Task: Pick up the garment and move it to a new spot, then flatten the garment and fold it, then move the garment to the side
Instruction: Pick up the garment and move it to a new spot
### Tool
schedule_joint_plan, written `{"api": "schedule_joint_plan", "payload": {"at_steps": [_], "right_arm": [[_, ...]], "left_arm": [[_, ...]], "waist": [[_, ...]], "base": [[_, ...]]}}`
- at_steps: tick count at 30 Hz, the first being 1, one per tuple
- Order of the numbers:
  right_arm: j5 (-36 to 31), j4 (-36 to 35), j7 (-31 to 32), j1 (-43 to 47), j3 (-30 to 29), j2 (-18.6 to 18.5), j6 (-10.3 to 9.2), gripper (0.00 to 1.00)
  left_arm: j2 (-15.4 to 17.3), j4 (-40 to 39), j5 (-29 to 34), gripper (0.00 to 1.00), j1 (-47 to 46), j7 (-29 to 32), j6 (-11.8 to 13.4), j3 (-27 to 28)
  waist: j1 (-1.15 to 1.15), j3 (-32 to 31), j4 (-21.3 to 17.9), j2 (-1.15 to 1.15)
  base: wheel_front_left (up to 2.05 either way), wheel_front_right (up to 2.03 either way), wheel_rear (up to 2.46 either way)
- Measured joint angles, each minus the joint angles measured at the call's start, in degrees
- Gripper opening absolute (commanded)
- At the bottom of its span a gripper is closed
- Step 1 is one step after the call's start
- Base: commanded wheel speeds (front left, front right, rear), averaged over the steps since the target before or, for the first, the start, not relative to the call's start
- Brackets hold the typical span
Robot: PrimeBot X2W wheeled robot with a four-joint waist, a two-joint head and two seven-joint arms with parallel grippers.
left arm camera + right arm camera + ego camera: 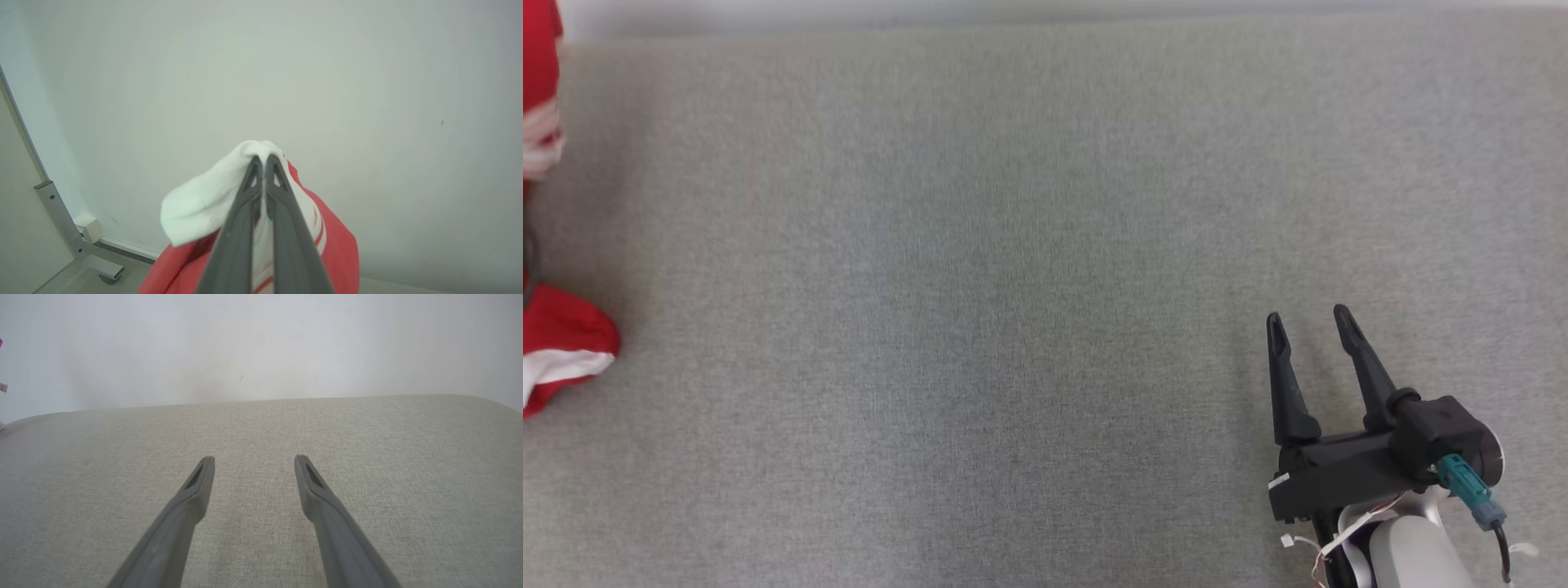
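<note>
The left gripper [264, 160] was clamped shut on a white fold of the garment [196, 204]. Its tips pinched only a small bunch of cloth, and the red body sagged toward 6 o'clock in the left wrist view, against the wall [327, 61]. In the head view the garment sat at the 9 o'clock edge of the table [1045, 286], mostly past the view's border. Whether any of it rested on the table could not be told. The right gripper [1308, 317] sat at about 4 o'clock, jaws wide apart and empty, well apart from the cloth.

The likeliest failure was a slip. The pinch held little fabric, and most of the weight hung below it, so a quick swing toward the centre could pull the fold out and drop the garment short.

A one-point hold would also let the cloth hang bunched. Set down that way it would probably land crumpled or doubled over, and flattening would then take longer.

If the carry ran low, the trailing red part could drag on the table's rough weave and tug against the grip. A wide swing might also brush the cloth on the metal leg [61, 220] at 8 o'clock in the left wrist view.

With the garment so far to 9 o'clock, the head view gave little to judge its shape by. The right gripper, reaching in later, could therefore catch two layers instead of one edge.
</note>
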Motion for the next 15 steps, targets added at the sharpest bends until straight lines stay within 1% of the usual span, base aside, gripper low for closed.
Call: {"api": "schedule_joint_plan", "payload": {"at_steps": [4,7,9,12,15], "right_arm": [[1.33,1.56,-0.81,0.41,0.63,0.00,0.00,1.00],[2.41,2.91,-1.34,1.13,1.03,0.01,0.00,1.00],[3.14,3.69,-1.64,1.47,1.41,0.00,0.00,1.00],[4.16,4.91,-2.25,1.61,1.70,-0.01,0.00,1.00],[4.81,6.08,-2.63,1.61,2.34,-0.01,0.00,1.00]], "left_arm": [[-1.25,-4.92,0.88,0.00,-3.70,-0.43,-1.26,-2.32],[-3.37,-9.11,1.12,0.00,-5.69,0.02,-1.74,-3.99],[-4.70,-12.09,0.32,0.00,-6.78,1.29,-2.76,-4.67],[-6.75,-17.49,-0.13,0.00,-7.56,3.45,-3.15,-6.43],[-9.43,-22.73,-0.69,0.00,-7.43,5.90,-2.68,-8.13]], "waist": [[0.00,-2.45,-0.33,0.00],[-0.01,-4.18,-1.01,0.00],[0.00,-5.16,-1.77,0.00],[-0.01,-6.24,-3.45,-0.01],[-0.01,-7.02,-5.49,0.00]], "base": [[0.00,0.00,0.00],[0.00,0.00,0.00],[0.00,0.00,0.00],[0.00,0.00,0.00],[0.00,0.00,0.00]]}}
